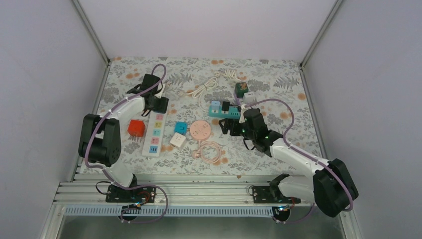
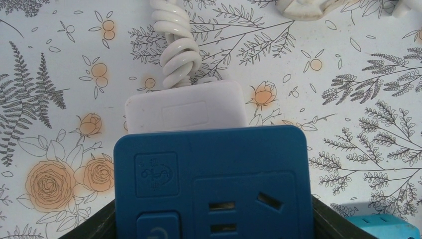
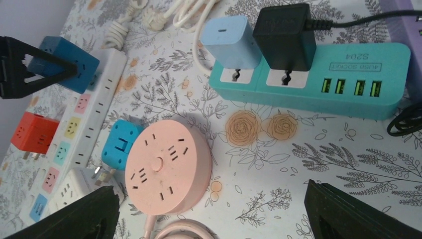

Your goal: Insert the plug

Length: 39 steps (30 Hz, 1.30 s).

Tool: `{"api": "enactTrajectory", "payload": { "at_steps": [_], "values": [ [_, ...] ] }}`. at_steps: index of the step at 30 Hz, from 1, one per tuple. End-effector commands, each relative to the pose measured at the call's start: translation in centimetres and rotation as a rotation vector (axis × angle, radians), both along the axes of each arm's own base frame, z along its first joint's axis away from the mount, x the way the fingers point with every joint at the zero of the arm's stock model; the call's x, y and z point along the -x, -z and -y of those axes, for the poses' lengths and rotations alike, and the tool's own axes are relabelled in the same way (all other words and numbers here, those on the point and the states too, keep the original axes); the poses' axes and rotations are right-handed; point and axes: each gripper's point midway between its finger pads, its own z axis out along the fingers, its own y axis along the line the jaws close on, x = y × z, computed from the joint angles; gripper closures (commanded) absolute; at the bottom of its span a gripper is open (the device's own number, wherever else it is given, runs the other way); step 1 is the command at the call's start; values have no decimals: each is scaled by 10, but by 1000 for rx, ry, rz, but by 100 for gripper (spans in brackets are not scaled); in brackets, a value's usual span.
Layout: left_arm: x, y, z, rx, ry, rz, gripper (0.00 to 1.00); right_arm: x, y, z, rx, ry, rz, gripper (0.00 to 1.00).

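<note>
My left jaws are clamped on the blue plug cube [image 2: 214,164], which sits between them over the far end of the white power strip [image 2: 186,107]. My right jaws stand wide apart just to the right of the pink round socket [image 3: 166,167].

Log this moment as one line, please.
left gripper: shut on blue adapter | blue adapter: at cord end of white power strip | right gripper: open, empty, near pink round socket

blue adapter [image 2: 214,179], floral table [image 1: 278,79], teal strip [image 3: 308,92]
</note>
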Motion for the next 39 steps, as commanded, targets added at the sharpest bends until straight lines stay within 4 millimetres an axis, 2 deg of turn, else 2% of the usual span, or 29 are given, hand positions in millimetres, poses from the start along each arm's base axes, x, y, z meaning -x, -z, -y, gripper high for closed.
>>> {"api": "enactTrajectory", "payload": {
  "at_steps": [1,11,18,21,23,27,39],
  "values": [
    [-1,11,-6,-2,-4,-28,51,-4,-11,6,-17,33,31,4],
    [1,33,5,82,-54,-119,53,-4,-9,9,-4,45,33,4],
    [-13,12,46,238,17,-77,55,-5,-8,9,2,47,29,4],
    [-20,13,47,219,3,-76,55,-6,-7,9,5,53,27,4],
    [-23,21,47,196,-2,-101,55,-6,-7,9,4,55,27,4],
    [-20,42,41,40,-5,-162,57,-7,-5,11,8,62,23,4],
    [0,90,27,-68,-19,-304,60,-8,-1,9,16,52,20,3]
  ]
}}
